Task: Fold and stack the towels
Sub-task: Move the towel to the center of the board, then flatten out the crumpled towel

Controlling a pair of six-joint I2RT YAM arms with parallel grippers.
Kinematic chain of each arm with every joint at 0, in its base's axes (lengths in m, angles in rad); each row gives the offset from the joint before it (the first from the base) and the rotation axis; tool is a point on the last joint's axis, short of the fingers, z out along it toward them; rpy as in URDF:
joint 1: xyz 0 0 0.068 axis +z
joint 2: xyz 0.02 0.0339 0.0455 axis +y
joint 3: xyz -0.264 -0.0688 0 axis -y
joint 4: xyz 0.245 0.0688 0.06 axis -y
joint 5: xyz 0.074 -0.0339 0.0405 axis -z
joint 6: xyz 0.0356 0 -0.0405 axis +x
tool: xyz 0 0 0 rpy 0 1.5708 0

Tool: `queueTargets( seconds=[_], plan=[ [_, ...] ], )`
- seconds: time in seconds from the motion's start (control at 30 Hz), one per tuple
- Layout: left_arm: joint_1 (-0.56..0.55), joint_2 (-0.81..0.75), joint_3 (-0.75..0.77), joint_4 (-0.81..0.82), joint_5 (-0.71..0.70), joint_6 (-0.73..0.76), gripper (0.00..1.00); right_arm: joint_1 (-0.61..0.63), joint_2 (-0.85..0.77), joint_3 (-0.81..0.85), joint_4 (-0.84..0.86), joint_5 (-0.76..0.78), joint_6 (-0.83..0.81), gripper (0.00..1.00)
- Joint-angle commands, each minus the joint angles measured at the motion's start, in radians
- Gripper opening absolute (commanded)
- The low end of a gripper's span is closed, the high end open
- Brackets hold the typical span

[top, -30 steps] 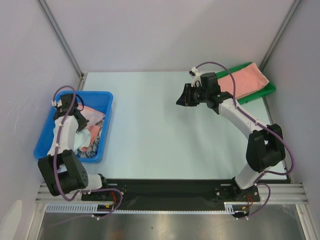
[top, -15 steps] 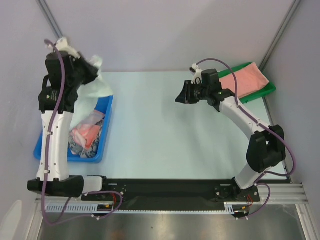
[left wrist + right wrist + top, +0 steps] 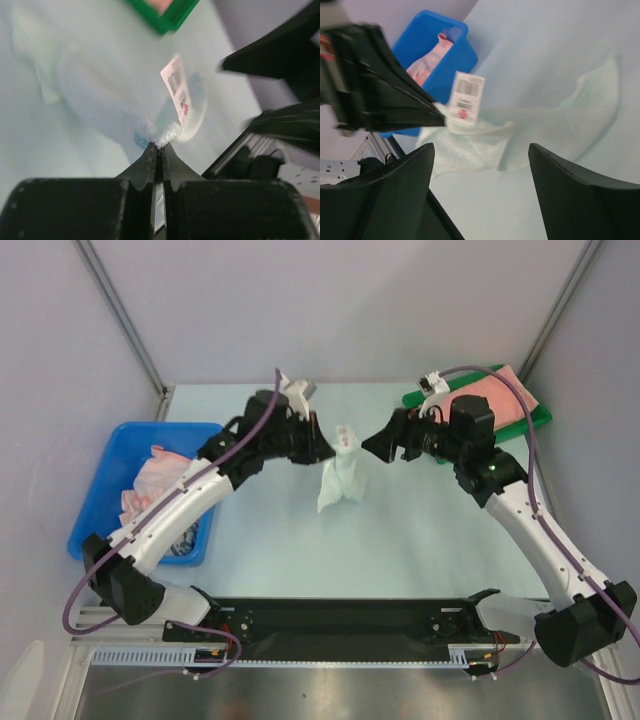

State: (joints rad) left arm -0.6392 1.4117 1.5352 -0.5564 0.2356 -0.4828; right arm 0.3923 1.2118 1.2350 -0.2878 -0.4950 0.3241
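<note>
1. Left arm (image 3: pixel 190 502) stretched forward-right; left gripper (image 3: pixel 158 148) pinched tight on a corner of the pale mint-white soft cloth towel (image 3: pixel 342 478) — which drapes below its tips.
2. Right arm (image 3: pixel 530 522) reaches leftward, right gripper (image 3: pixel 480 155) spread wide, just beside that towel.

pale mint-white soft cloth towel (image 3: pixel 340 478): crumpled, hanging, top corner by its white label (image 3: pixel 176 87) pinched in left gripper (image 3: pixel 325 450) jaws, just before right gripper (image 3: pixel 372 445) spread jaws | salmon-pink folded cloth towel (image 3: pixel 488 400): flat, behind right jaws | crumpled pink cloth towels (image 3: pixel 150 485): heaped, well to the left of left jaws
</note>
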Motion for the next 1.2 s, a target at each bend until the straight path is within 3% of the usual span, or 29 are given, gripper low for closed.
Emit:
queueTargets(
  seconds=[0.0,0.17,0.27,0.37,0.57,0.73,1.03,1.17],
  plan=[
    [0.006,-0.088,-0.239,0.148,0.016,-0.059,0.08,0.006,-0.012,-0.104,0.021,0.052,0.027,0.83],
    [0.006,-0.083,-0.536,0.311,0.082,-0.109,0.11,0.062,0.035,-0.262,0.05,0.121,0.001,0.84],
    [0.006,-0.043,-0.604,0.334,0.087,-0.108,0.11,0.109,0.106,-0.307,0.076,0.135,-0.066,0.75],
    [0.007,-0.007,-0.613,0.332,0.094,-0.093,0.08,0.163,0.175,-0.351,0.192,0.046,-0.172,0.65],
    [0.019,0.041,-0.596,0.329,0.152,-0.059,0.05,0.188,0.25,-0.443,0.459,-0.077,-0.321,0.62],
    [0.049,0.059,-0.589,0.317,0.228,-0.031,0.04,0.135,0.294,-0.515,0.645,-0.229,-0.405,0.62],
    [0.064,0.085,-0.572,0.279,0.24,0.001,0.03,0.092,0.356,-0.491,0.622,-0.295,-0.513,0.64],
    [0.067,0.098,-0.566,0.279,0.245,0.006,0.02,0.092,0.399,-0.497,0.673,-0.344,-0.496,0.59]
  ],
)
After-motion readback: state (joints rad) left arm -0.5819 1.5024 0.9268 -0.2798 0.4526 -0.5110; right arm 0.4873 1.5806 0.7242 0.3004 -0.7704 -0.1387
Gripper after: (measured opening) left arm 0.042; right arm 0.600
